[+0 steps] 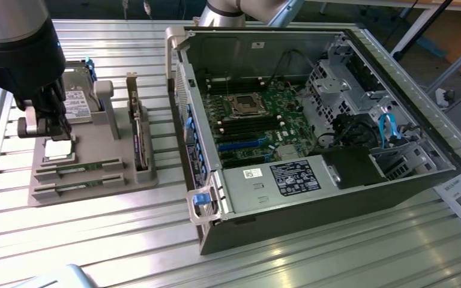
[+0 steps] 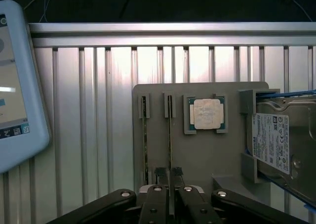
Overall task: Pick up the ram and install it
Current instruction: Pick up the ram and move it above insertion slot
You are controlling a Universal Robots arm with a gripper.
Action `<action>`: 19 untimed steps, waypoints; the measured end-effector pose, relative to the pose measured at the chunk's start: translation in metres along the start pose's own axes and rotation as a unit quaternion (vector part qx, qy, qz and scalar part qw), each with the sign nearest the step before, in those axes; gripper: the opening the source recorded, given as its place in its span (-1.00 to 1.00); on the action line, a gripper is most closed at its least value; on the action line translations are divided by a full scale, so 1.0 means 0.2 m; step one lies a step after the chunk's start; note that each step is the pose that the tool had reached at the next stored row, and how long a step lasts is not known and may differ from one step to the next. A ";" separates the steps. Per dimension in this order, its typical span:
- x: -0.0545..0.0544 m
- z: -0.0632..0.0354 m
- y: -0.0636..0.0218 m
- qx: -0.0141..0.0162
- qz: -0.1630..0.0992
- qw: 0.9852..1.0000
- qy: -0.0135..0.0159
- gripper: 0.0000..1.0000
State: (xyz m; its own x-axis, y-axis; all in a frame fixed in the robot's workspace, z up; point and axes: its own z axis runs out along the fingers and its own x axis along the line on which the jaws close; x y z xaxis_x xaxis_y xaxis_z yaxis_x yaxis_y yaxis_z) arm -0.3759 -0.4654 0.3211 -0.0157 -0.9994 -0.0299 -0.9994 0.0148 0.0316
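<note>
Gripper point(image 2: 169, 173) nearest lens: jaws set narrow, astride end of ram point(image 2: 170, 135); contact not discernible. Ram seated edge-up in grey holder point(image 2: 222, 155), between second stick point(image 2: 144, 140) and processor chip point(image 2: 206, 114). Risk judged: ram tilted or jammed in slot if gripped off-centre.

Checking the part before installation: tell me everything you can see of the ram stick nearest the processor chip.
The ram is a long, thin board standing on edge in a slot of the gray holder, parallel to a second stick and beside the processor. From above it shows as a dark narrow strip; the exterior view shows its green side. The gripper is over one end; contact cannot be told.
</note>
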 end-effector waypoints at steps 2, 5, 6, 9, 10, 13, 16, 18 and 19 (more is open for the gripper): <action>0.00 0.000 0.000 0.000 0.000 1.000 0.000 -0.51; 0.00 0.023 -0.001 0.000 0.000 1.000 0.000 -0.51; 0.00 0.034 -0.001 0.000 0.000 1.000 0.000 -0.51; 0.00 0.061 -0.002 0.000 0.000 1.000 0.000 -0.51; 0.01 0.070 -0.002 0.000 0.000 1.000 0.000 -0.51; 0.01 0.101 -0.003 0.000 0.000 1.000 0.000 -0.51; 0.02 0.129 -0.004 0.000 0.000 1.000 0.000 -0.51; 0.02 0.145 -0.005 0.000 0.000 1.000 0.000 -0.51; 0.02 0.155 -0.005 0.000 0.000 1.000 0.000 -0.51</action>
State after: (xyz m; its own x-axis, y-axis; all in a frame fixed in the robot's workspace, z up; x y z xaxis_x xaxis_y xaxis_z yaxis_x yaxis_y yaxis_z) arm -0.3759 -0.4686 0.2900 -0.0157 -0.9994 -0.0299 -0.9994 0.0148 0.0316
